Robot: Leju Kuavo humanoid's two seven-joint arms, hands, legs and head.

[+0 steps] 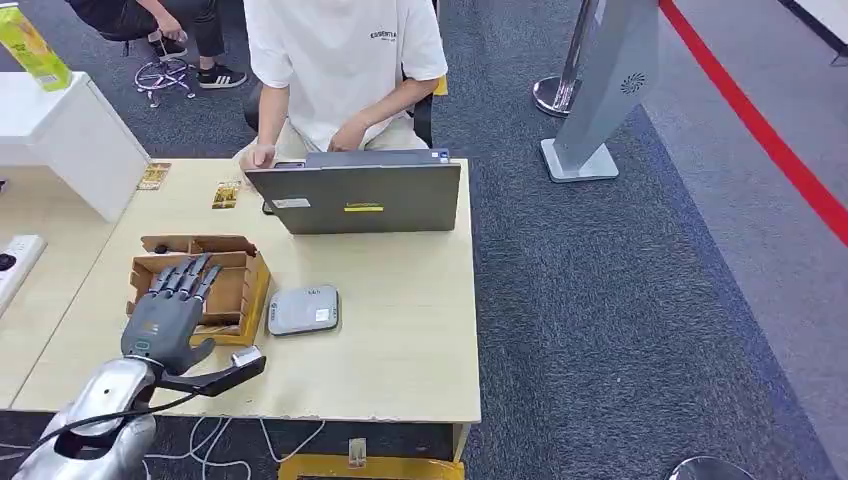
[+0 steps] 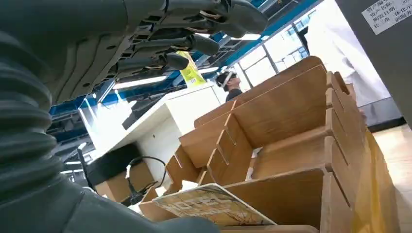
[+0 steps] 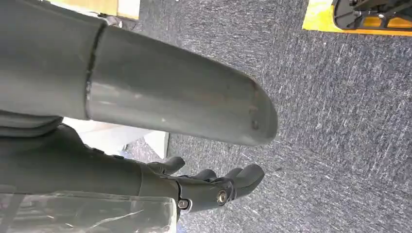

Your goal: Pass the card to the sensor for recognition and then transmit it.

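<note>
We judge the task barely begun: our left hand [image 1: 172, 313] hovers spread and empty over the cardboard box [image 1: 243, 290], its card [image 2: 211, 206] ungrasped, sensor [image 1: 303, 309] untouched, while our right hand [image 3: 214, 187] hangs fully open, holding nothing.

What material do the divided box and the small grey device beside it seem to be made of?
Divided box: probably corrugated cardboard, matte brown, with slotted thin partitions and raw cut edges. Grey device: likely plastic, a smooth satin shell with rounded corners, though painted metal is possible.
</note>
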